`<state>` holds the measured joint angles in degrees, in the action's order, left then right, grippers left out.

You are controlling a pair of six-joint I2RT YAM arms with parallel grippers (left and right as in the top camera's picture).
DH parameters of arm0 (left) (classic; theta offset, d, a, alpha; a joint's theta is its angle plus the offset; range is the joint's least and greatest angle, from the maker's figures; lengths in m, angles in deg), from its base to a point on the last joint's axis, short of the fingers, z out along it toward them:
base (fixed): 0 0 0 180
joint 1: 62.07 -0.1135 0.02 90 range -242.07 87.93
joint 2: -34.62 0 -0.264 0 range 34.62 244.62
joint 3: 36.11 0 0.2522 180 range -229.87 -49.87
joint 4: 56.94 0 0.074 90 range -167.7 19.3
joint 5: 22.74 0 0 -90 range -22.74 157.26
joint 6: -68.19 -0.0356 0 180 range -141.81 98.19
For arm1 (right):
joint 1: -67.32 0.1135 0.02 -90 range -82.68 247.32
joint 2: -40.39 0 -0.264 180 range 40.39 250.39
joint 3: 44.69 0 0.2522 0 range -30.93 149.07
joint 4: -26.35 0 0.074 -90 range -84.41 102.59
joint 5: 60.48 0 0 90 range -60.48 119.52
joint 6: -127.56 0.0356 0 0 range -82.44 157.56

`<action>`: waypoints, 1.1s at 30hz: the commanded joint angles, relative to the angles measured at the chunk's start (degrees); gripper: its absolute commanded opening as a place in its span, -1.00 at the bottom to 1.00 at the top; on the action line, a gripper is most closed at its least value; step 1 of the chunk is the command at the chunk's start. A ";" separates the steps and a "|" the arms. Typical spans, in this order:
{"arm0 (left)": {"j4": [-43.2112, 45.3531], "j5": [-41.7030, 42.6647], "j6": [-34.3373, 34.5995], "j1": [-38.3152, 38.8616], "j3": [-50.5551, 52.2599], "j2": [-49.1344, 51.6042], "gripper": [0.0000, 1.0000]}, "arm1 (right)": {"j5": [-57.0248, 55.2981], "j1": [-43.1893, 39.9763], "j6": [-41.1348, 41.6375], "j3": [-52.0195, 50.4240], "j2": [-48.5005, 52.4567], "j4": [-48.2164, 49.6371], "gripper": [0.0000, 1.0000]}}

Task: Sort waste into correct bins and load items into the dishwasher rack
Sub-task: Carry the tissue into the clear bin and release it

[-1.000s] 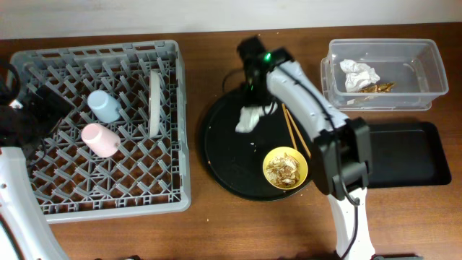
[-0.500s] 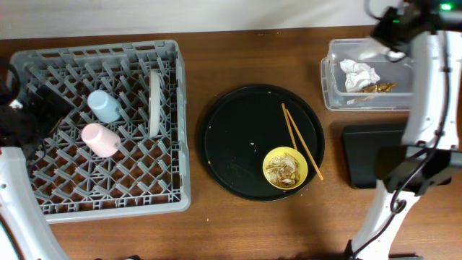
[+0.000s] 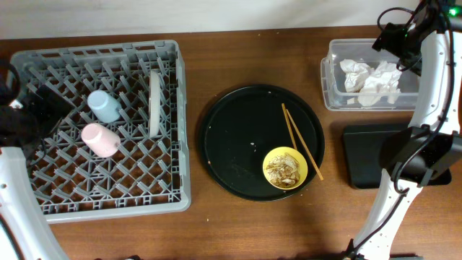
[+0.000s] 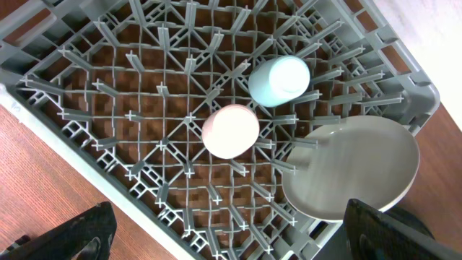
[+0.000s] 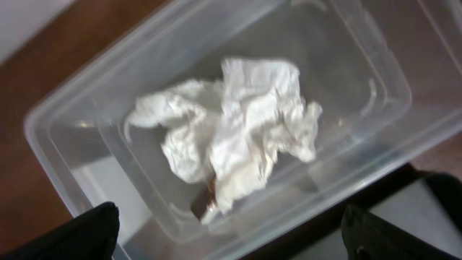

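Note:
The grey dishwasher rack (image 3: 108, 188) at left holds a light-blue cup (image 3: 105, 106), a pink cup (image 3: 99, 139) and an upright pale plate (image 3: 154, 103). My left gripper (image 3: 36, 108) hangs open and empty over the rack's left side; its wrist view shows the pink cup (image 4: 231, 131), blue cup (image 4: 279, 81) and plate (image 4: 354, 170). My right gripper (image 3: 395, 37) is open above the clear tub (image 3: 328, 79), where crumpled napkins (image 3: 372, 78) lie. In the right wrist view the napkins (image 5: 231, 130) rest in the tub (image 5: 65, 108), free of the open gripper (image 5: 231, 242).
A round black tray (image 3: 238, 137) in the middle carries a yellow bowl (image 3: 285, 167) with brownish food scraps and a pair of chopsticks (image 3: 299, 148). The shallow black rectangular tray (image 3: 364, 155) lies below the tub, partly hidden by my right arm.
My right gripper carried a napkin from the round tray to the clear tub and opened; the napkin now lies in the tub. The left arm has not moved.

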<state>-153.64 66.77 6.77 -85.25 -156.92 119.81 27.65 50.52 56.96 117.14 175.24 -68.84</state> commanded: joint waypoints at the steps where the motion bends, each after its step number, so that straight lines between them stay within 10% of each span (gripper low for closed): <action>1: 0.11 -0.39 0.50 -0.13 -0.24 -0.02 0.99 | 0.17 0.17 -1.18 0.81 -5.75 -2.91 0.97; 14: 0.11 -0.39 0.52 -0.13 -0.24 -0.02 0.99 | 0.46 -2.16 -0.37 0.83 -17.49 -10.14 0.97; 20: 0.11 -0.39 0.52 -0.13 -0.24 -0.02 0.99 | 28.65 -0.17 -15.15 -0.04 -17.40 -15.91 0.97; 33: 0.11 -0.39 0.52 -0.13 -0.24 -0.02 0.99 | 9.55 5.90 -7.72 -0.04 -18.97 -15.91 0.97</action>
<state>-153.64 66.77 6.77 -85.25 -156.92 119.81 43.91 57.58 45.68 117.34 157.73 -84.38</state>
